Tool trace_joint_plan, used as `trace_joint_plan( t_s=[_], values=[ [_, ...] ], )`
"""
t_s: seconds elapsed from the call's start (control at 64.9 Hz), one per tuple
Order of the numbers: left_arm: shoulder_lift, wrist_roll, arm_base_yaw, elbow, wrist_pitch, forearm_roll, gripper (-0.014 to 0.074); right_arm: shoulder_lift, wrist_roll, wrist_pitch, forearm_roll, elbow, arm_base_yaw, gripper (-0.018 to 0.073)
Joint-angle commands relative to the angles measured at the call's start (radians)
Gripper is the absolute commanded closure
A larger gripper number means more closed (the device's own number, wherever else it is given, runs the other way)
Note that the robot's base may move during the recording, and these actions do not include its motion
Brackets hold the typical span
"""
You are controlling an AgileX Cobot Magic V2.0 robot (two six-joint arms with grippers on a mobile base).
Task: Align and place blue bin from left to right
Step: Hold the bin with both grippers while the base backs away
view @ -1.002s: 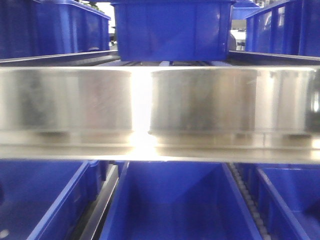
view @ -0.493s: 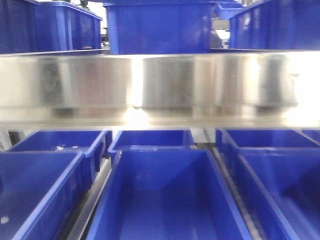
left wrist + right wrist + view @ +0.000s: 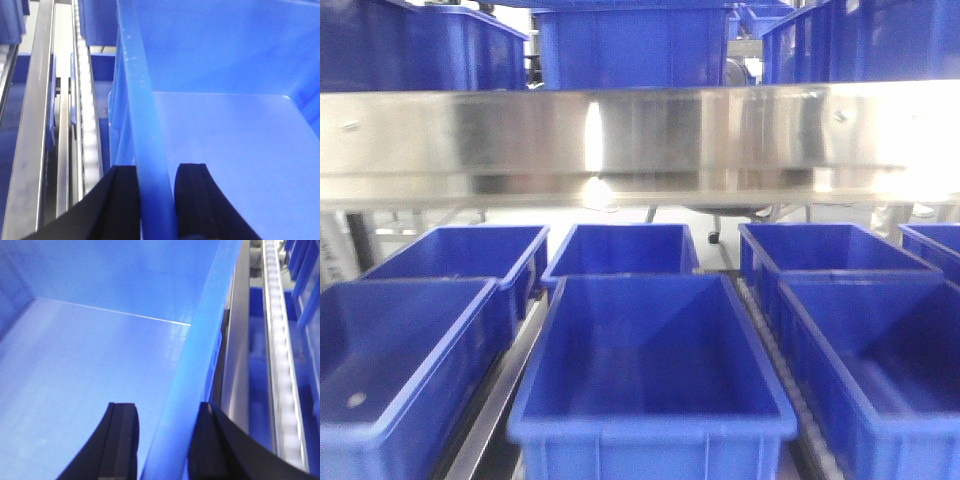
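Observation:
The blue bin [image 3: 650, 425] sits front and centre on the lower shelf, its open top and front rim in full view of the front camera. Neither gripper shows in that view. In the left wrist view my left gripper [image 3: 157, 167] straddles the bin's left wall [image 3: 142, 100], one black finger outside and one inside, shut on it. In the right wrist view my right gripper [image 3: 165, 405] straddles the bin's right wall [image 3: 200, 355] the same way, shut on it. The bin's inside looks empty.
A steel shelf rail [image 3: 640, 130] spans the view above, with more blue crates [image 3: 630, 45] on top. Other blue tubs stand left [image 3: 400, 340], right [image 3: 880, 330] and behind [image 3: 620, 250]. Roller tracks [image 3: 87, 115] [image 3: 280, 340] run along both sides of the bin.
The steel rail has shrunk and risen in the front view. The centre bin now shows whole with its front rim, and the row of tubs behind it has come into sight.

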State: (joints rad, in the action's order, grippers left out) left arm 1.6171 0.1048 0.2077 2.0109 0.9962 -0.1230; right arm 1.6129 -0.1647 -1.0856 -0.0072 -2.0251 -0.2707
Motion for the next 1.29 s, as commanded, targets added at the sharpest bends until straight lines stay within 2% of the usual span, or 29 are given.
trace_joint_plan(
  t_s=[0.0,1.279],
  values=[
    [-0.025,-0.014,0.008,0.018,-0.079,-0.073,0.0708,-0.012,-0.013,0.086,0.007,-0.010,0.001,0.0629],
    [-0.025,-0.014,0.008,0.018,-0.079,-0.073,0.0708,-0.012,-0.013,0.092,0.007,-0.010,0.001,0.0629]
  ],
)
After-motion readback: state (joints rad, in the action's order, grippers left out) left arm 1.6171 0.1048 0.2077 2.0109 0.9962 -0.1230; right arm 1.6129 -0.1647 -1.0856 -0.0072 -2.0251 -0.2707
